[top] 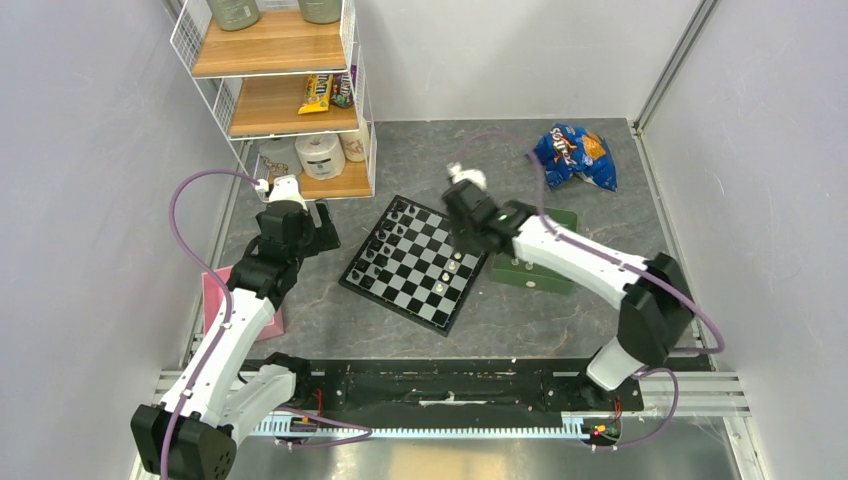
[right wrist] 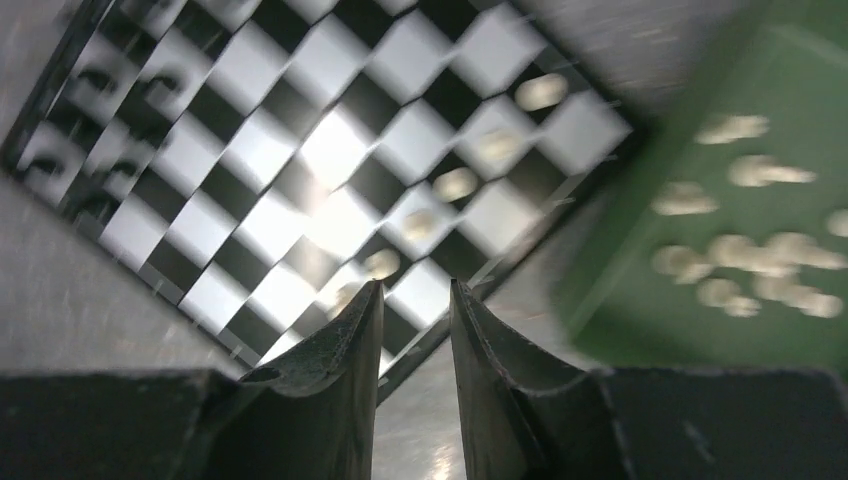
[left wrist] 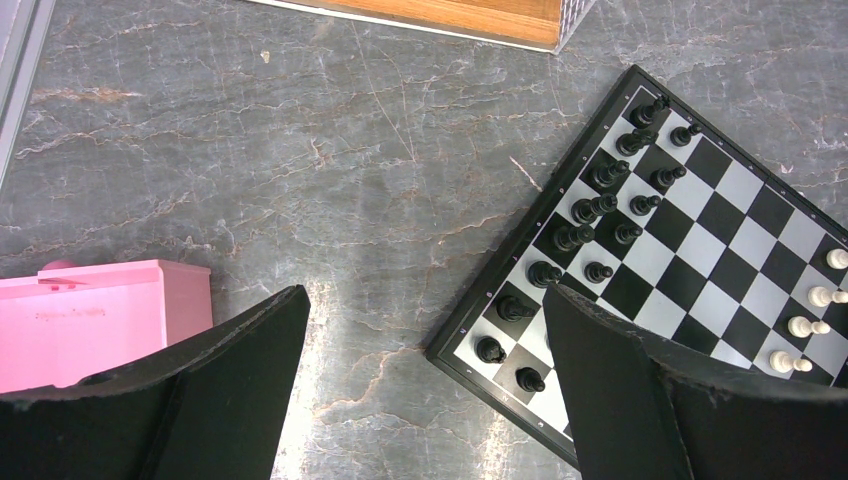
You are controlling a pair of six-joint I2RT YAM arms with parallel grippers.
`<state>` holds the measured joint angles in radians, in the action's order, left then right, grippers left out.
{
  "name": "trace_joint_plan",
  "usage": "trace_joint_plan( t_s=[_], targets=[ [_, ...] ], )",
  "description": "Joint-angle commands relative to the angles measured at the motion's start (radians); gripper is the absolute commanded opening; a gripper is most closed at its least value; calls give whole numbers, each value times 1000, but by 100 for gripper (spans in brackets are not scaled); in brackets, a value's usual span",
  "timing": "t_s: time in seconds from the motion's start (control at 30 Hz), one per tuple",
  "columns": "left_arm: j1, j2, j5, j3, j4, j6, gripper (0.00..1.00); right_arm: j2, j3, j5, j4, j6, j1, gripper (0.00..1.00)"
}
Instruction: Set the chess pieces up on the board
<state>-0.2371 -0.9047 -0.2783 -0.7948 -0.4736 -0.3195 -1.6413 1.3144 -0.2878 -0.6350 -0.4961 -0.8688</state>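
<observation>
Cream chess pieces [left wrist: 820, 296] along one edge of chequered board [left wrist: 715, 250]

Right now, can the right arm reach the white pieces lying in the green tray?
Likely yes. The right gripper hangs above the edge of the board beside the green tray, jaws apart and empty, and the white pieces there lie uncovered with nothing in between.

One board [top: 412, 264], one green tray [right wrist: 640, 300], one pink box [left wrist: 100, 320]

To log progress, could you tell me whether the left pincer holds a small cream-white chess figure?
No, the left pincer stands wide open, empty, above the grey marbled tabletop.
</observation>
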Motion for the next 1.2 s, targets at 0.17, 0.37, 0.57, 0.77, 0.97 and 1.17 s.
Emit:
trace_joint_plan(
  t_s=[0.17,0.37,0.57,0.77,0.97,1.17],
  targets=[
    [4,10,7,3,18,23,95,130,-105,38,-14,-8,434,38],
    [4,15,3,7,18,23,95,64,-155,164,-4,-34,627,35],
    [4,12,6,4,18,23,95,18,-164,168,3,-26,713,35],
    [4,8,3,5,18,23,95,-36,-146,177,1,-10,751,35],
    [4,9,-2,6,18,24,95,-85,-139,177,6,-9,753,34],
    [4,3,2,4,18,25,95,-103,-130,158,24,-9,753,34]
  ],
)
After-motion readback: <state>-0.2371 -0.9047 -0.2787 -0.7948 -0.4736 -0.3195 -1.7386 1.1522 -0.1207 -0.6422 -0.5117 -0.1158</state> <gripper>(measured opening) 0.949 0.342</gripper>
